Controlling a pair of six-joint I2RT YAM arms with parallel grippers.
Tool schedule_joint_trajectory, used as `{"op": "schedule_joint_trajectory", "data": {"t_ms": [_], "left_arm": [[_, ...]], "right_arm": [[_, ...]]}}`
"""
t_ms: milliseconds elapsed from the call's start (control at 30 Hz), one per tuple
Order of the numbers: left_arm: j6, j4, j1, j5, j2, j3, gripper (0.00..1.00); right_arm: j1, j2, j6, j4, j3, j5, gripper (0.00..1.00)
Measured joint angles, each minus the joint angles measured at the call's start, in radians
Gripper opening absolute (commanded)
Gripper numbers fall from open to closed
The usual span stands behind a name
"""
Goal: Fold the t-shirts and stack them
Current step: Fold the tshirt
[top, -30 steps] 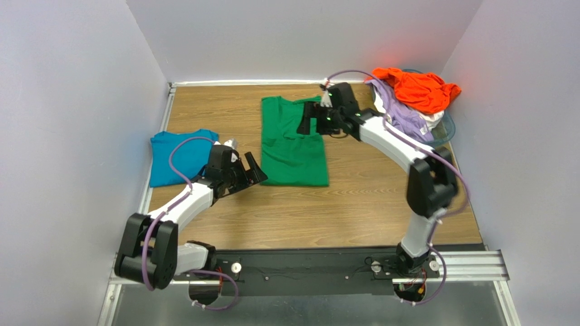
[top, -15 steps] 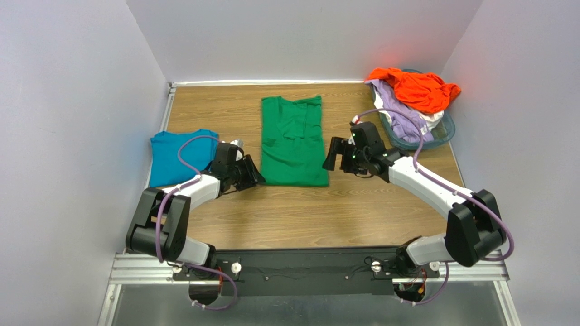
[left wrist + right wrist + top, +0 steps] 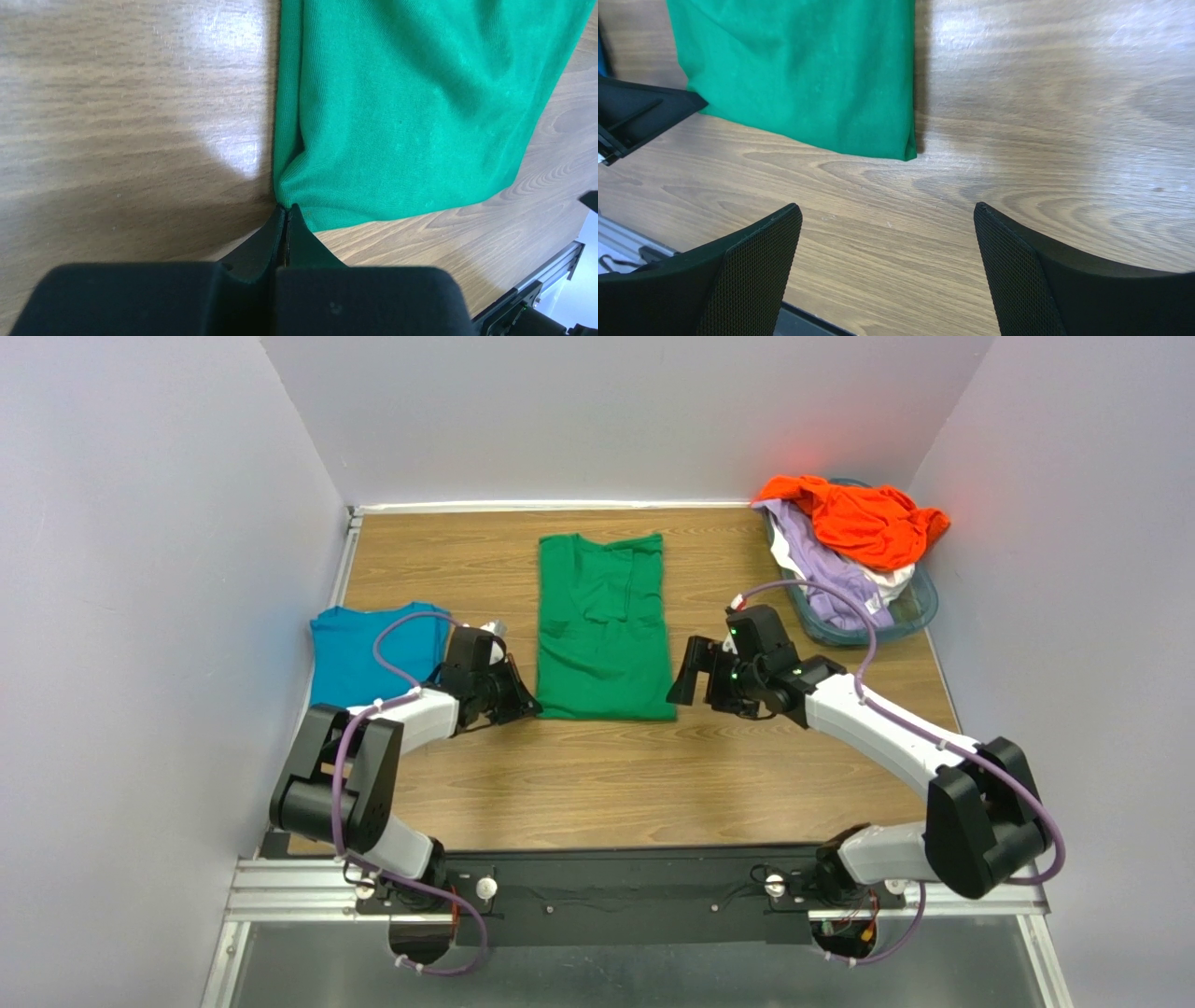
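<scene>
- A wood-grain tabletop (image 3: 758, 756) sits between plain grey walls.
- The green t-shirt (image 3: 606, 630) lies flat in the middle as a narrow folded strip. Its long axis runs from the far edge to the near edge, with the collar at the far end and the hem nearest the arms.
- The left gripper (image 3: 284, 210) is pinched shut on the near-left corner of the hem, where the cloth puckers at its tips.
- The right gripper (image 3: 885, 208) is spread wide and holds nothing. It is over bare wood just beside the near-right corner of the hem.
- A folded teal t-shirt (image 3: 344, 665) lies by the left edge.
- In the far-right corner, a basket (image 3: 919, 595) holds orange (image 3: 863, 518), lavender (image 3: 821, 567) and white (image 3: 887, 577) shirts heaped together.
</scene>
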Motion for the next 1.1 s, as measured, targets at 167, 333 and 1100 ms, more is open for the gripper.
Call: {"op": "schedule_joint_trajectory", "data": {"t_ms": [167, 333, 1100], "left_arm": [[-0.002, 0.014, 0.000, 0.002, -0.030, -0.036, 0.00], [-0.008, 0.022, 0.000, 0.002, -0.044, -0.053, 0.00], [-0.012, 0.043, 0.000, 0.002, -0.048, -0.066, 0.00]], "right_arm": [[0.001, 0.063, 0.016, 0.030, -0.005, -0.042, 0.94], [0.004, 0.149, 0.028, 0.089, -0.006, -0.076, 0.75], [0.029, 0.280, 0.043, 0.207, -0.036, -0.118, 0.35]]}}
